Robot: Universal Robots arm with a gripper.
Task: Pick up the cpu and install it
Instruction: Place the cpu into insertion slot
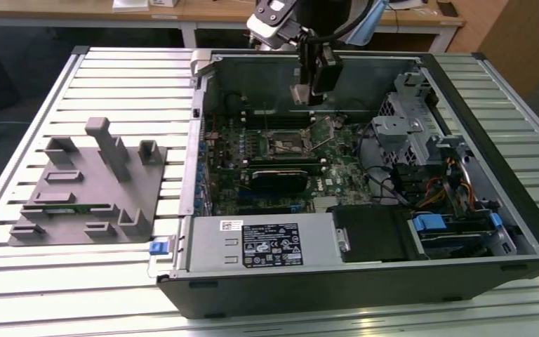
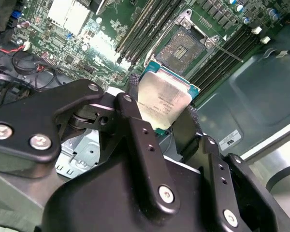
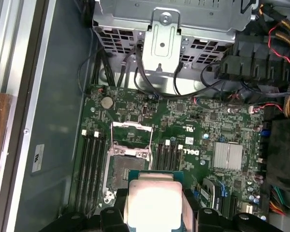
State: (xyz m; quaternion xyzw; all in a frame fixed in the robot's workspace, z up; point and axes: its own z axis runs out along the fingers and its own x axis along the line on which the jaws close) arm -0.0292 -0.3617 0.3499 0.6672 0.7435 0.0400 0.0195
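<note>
My gripper [image 1: 309, 93] hangs above the motherboard inside the open computer case [image 1: 204, 91], shut on the cpu [image 1: 300, 93]. The cpu is a flat square chip with a silvery top and a thin green edge. In both wrist views it is clamped by its edges between the two black fingers [image 2: 135, 125], the cpu [image 2: 166, 99] tilted over the board. The black motherboard socket [image 2: 183, 48] with its metal frame lies open below and a little away from the chip. The first wrist view puts the cpu [image 3: 152, 200] close beside the socket [image 3: 125, 169].
A grey plastic fixture [image 1: 92, 182] with upright blocks stands on the slatted table at the exterior view's left. Inside the case are memory slots [image 3: 94, 164], a finned heatsink [image 3: 227, 155], a metal drive cage [image 1: 410, 119], loose cables [image 3: 280, 43] and the power supply [image 1: 260, 242].
</note>
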